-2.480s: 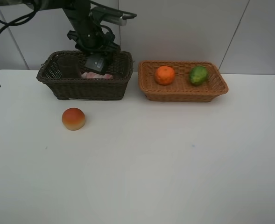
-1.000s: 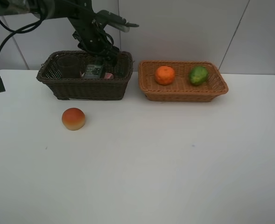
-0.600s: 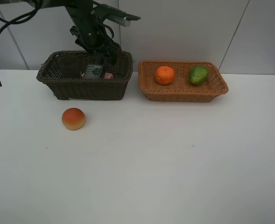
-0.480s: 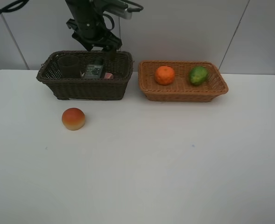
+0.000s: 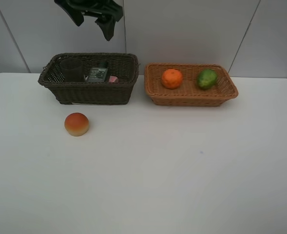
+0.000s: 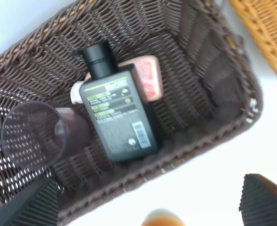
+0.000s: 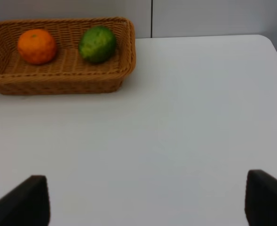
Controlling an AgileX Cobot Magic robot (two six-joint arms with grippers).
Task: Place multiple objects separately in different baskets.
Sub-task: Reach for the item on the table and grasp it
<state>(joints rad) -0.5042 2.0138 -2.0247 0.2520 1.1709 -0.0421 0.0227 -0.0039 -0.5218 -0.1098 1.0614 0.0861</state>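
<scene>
A: Looking down from the high camera: white worktop (image 5: pixel 182 170), two baskets side by side along the far edge. Dark basket (image 5: pixel 88 92) to the left, tan basket (image 5: pixel 191 97) to the right, a small gap between them.

B: Contents?

A: Dark basket holds the mauve cup (image 5: pixel 72 69) upright at its left end, the grey bottle (image 5: pixel 98 73) lying near the middle, and the pink bottle (image 5: pixel 113 78) showing just beside it. Left wrist view is clearer: grey bottle (image 6: pixel 117 117) lies label up, partly across the pink bottle (image 6: pixel 147 80), cup (image 6: pixel 32 140) close beside.

B: Tan basket?

A: Orange (image 5: pixel 172 78) left of centre, lime (image 5: pixel 207 78) toward the right end, apart from each other. Both rest on the basket floor.

B: Anything loose?

A: Peach (image 5: pixel 76 124) sits alone on the worktop, in front of the dark basket, well clear of it.

B: Hands?

A: Left hand (image 5: pixel 90 17) hangs high above the dark basket, fingers spread wide, nothing between them. Its tips show at the corners of its own wrist view, far apart. Right hand (image 7: pixel 145 200) is out of the high view; its wrist camera shows two dark fingertips (image 7: pixel 25 200) set wide over bare worktop, empty, with the tan basket ahead.
</scene>
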